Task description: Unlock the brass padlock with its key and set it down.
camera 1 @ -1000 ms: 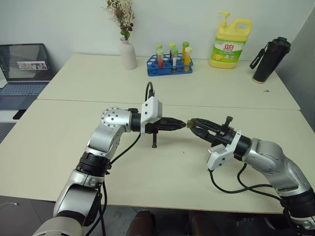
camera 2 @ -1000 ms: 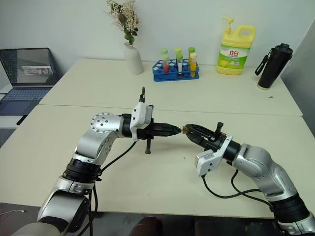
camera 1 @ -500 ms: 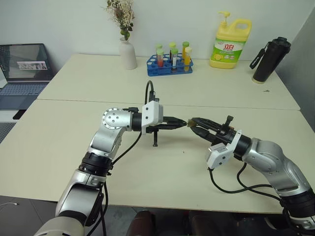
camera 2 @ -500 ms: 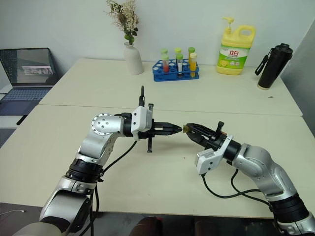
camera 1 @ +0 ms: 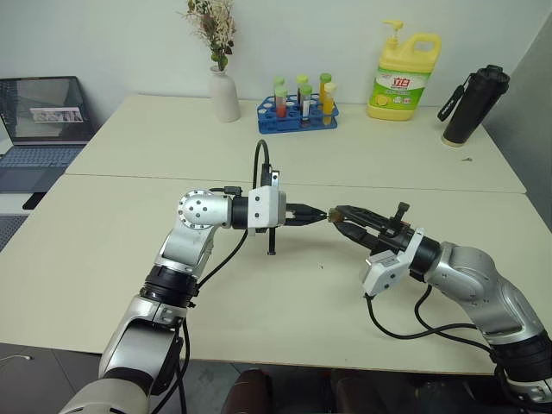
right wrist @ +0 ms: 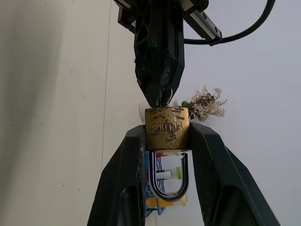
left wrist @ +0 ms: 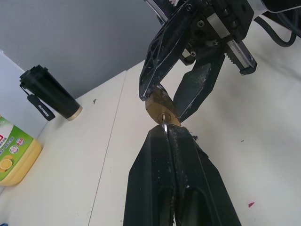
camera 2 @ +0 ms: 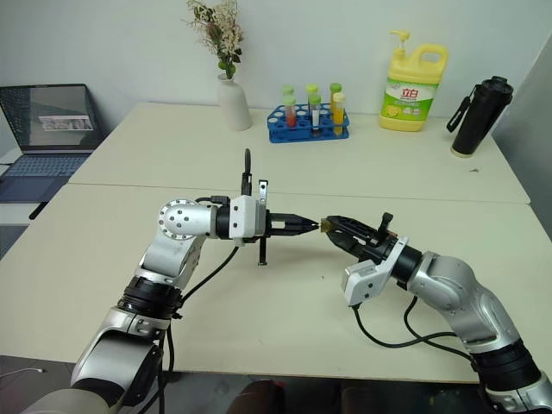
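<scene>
Two grippers are met tip to tip above the pale surface (camera 1: 129,259). The brass padlock (right wrist: 167,128) is clamped between the fingers of the right gripper (camera 1: 339,215), its body squeezed from both sides and its silvery shackle (right wrist: 168,176) pointing back toward that wrist. The left gripper (camera 1: 321,216) is clenched tight on the key (left wrist: 164,120), whose tip is seated in the keyhole on the padlock's end face. Both are held well clear of the surface, in front of a blue tube rack (camera 1: 297,113).
</scene>
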Controlling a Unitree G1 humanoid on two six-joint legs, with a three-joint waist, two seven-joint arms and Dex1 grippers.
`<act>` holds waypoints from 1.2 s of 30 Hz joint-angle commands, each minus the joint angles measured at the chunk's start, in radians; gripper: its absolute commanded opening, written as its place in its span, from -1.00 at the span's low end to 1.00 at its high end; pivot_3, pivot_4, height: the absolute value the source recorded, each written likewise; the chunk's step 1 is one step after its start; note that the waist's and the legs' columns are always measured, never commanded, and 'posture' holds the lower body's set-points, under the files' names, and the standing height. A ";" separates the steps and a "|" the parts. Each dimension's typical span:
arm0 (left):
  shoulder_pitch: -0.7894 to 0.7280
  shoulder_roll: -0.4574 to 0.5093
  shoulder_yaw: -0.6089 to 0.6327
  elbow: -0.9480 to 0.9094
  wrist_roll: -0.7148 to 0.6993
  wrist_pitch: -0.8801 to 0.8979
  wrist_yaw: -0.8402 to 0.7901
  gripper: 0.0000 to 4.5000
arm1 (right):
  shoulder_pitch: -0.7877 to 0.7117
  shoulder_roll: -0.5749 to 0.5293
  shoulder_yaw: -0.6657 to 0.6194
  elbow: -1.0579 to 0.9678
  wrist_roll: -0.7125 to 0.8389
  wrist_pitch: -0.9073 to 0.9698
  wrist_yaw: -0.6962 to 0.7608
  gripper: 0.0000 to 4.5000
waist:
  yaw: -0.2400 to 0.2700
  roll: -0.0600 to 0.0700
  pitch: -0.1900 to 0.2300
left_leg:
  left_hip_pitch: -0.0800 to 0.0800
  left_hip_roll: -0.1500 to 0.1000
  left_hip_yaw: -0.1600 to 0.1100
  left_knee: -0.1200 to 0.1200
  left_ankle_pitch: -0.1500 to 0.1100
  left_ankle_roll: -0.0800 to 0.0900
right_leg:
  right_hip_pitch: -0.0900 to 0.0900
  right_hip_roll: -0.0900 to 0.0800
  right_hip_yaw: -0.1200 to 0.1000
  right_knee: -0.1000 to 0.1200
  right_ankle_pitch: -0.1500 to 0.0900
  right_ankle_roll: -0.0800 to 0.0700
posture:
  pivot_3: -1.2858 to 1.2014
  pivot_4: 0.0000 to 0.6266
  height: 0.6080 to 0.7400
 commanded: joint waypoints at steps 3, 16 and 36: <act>-0.001 -0.009 -0.017 -0.054 -0.044 0.122 -0.008 -1.00 | -0.016 0.005 -0.025 -0.029 0.028 -0.005 -0.006 -0.58 | 0.000 0.000 0.000 | 0.000 0.000 0.000 0.000 0.000 0.000 | 0.000 0.000 0.000 0.000 0.000 0.000 | 0.03 -0.52 1.00; -0.001 0.045 0.069 -0.160 -0.230 0.733 0.074 0.14 | -0.008 -0.002 -0.029 -0.034 0.035 -0.002 0.002 -0.58 | -0.003 0.000 0.000 | 0.000 0.000 0.000 0.000 0.000 0.000 | 0.000 0.000 0.000 0.001 0.000 0.000 | 0.03 -0.52 1.00; -0.022 -0.012 0.040 -0.296 -0.295 0.921 0.247 0.14 | -0.015 0.004 -0.024 -0.042 0.044 0.006 0.024 -0.58 | -0.007 0.000 0.000 | 0.001 0.000 -0.001 0.001 0.000 -0.001 | 0.000 0.000 0.000 0.003 0.000 0.000 | 0.03 -0.52 1.00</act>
